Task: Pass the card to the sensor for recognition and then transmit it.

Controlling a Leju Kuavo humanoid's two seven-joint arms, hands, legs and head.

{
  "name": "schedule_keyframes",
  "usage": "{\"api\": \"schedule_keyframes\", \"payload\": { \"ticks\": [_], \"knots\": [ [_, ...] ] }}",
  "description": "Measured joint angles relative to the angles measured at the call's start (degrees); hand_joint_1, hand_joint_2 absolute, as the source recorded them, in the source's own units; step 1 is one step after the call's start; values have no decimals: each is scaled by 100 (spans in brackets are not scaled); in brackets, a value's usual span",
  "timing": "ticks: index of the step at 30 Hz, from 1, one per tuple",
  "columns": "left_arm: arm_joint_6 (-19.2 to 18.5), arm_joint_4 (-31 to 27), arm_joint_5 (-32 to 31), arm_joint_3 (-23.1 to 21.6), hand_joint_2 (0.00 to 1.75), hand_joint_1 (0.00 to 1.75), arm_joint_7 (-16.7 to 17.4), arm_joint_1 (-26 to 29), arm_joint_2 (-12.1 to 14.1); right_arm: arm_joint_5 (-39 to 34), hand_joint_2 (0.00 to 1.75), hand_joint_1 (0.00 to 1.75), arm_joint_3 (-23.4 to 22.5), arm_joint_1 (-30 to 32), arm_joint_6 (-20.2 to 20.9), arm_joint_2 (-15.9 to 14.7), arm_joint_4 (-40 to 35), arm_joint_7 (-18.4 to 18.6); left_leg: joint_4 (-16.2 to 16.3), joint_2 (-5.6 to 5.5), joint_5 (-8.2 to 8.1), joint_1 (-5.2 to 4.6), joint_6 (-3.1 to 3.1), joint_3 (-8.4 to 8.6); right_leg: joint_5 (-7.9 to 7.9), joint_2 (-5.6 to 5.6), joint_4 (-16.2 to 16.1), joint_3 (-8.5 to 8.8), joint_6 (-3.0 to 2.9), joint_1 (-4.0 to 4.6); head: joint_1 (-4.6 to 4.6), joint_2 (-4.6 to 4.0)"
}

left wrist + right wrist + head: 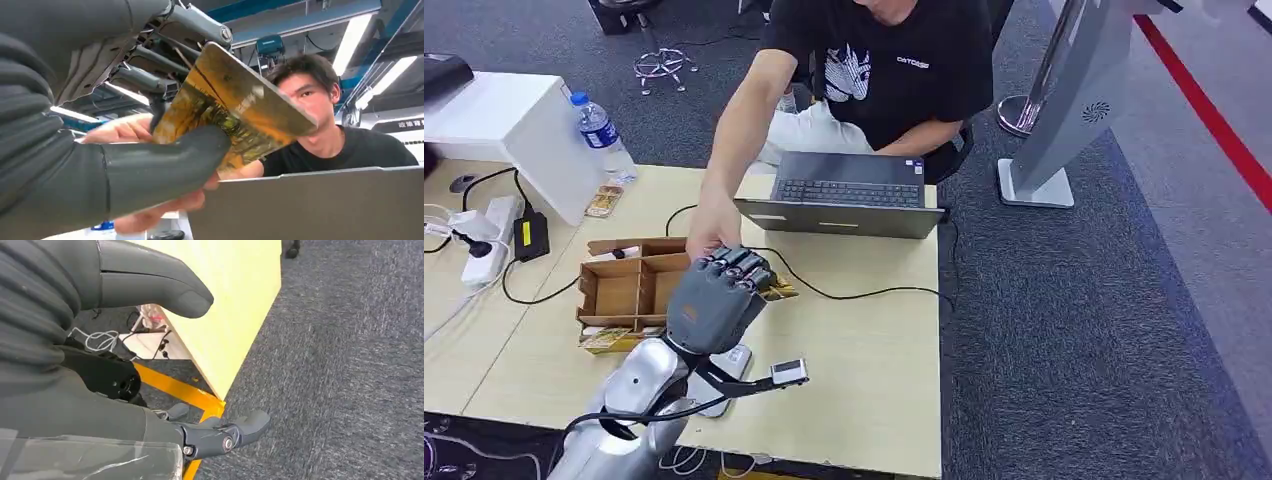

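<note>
The robot's left hand [716,300] is raised over the middle of the pale wooden table [874,400], holding the orange printed card [235,107], with the person's hand [709,232] touching it on the far side. The brown cardboard divider box [629,285] lies just left of that hand, the dark open laptop [844,195] at the table's far edge, and the clear plastic water bottle [602,132] at far left. The right hand [150,365] hangs beside the table's near right corner, over the grey carpet [350,365].

head cam high over table [864,330], wrist cams close behind hands
</note>
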Motion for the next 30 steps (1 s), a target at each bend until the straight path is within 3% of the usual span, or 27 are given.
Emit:
{"api": "schedule_keyframes", "payload": {
  "ticks": [7, 12, 22, 25, 30],
  "knots": [
    [17, 0, 53, -9, 175, 175, -15, -3, 20, 11, 175, 0, -57, -1, -15, 0, 4, 0, 0, -1, 2, 0, -3, -1, 0, 0, 0, 1, 0, 0, 0, 0],
    [-13, 0, 419, -20, 175, 175, -334, 118, 15, 55, 175, 0, -87, 0, -28, 0, 7, -2, 0, 0, 2, 0, -3, -1, 0, 0, 0, 1, 0, 0, 0, 0],
    [-426, 0, 876, -55, 175, 175, -553, 593, 195, 96, 175, 0, -203, -2, -35, 0, 7, 0, -2, -2, 3, 1, -5, -3, 0, -1, 1, -1, 0, 1, 0, 0],
    [-781, 37, 951, -68, 175, 175, -520, 645, 372, 125, 175, 0, -210, -4, -24, 0, 7, 20, -3, 0, 4, 1, -5, -2, 0, 1, 1, 0, -1, 0, 0, 0],
    [-1252, 409, 1158, -76, 175, 175, -330, 874, 1001, 251, 175, 0, -210, -6, -15, -35, 17, 96, -4, 5, 4, 3, -6, -1, 2, 8, 3, -6, -4, 2, 0, 0]
  ]
}}
